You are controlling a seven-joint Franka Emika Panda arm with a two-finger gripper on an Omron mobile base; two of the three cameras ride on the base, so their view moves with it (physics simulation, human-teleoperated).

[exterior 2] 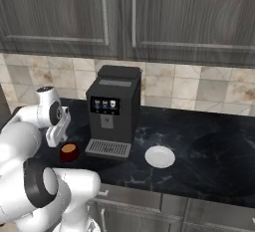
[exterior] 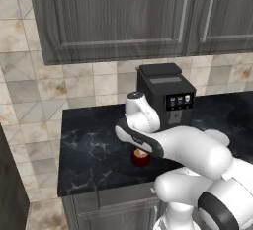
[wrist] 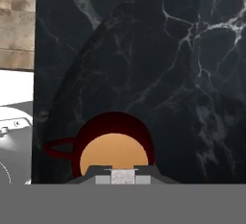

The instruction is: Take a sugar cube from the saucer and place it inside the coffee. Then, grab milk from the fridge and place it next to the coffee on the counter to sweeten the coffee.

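The coffee (wrist: 114, 153), a dark red cup with a tan top, stands on the black marble counter (wrist: 168, 74) directly below my hand. My gripper (wrist: 124, 178) is shut on a small pale sugar cube (wrist: 124, 174), held over the near rim of the cup. From the right base view, the gripper (exterior 2: 53, 140) hangs just above and left of the coffee (exterior 2: 68, 152). The white saucer (exterior 2: 160, 157) lies bare on the counter (exterior 2: 209, 136), right of the machine. In the left base view my gripper covers part of the coffee (exterior: 141, 159).
A black boxy coffee machine (exterior 2: 113, 111) stands just right of the cup, its drip grille (exterior 2: 108, 148) close beside it. Dark wood-grain wall cupboards (exterior 2: 124, 12) hang overhead. The counter's left end (exterior: 62, 170) drops to a tiled floor.
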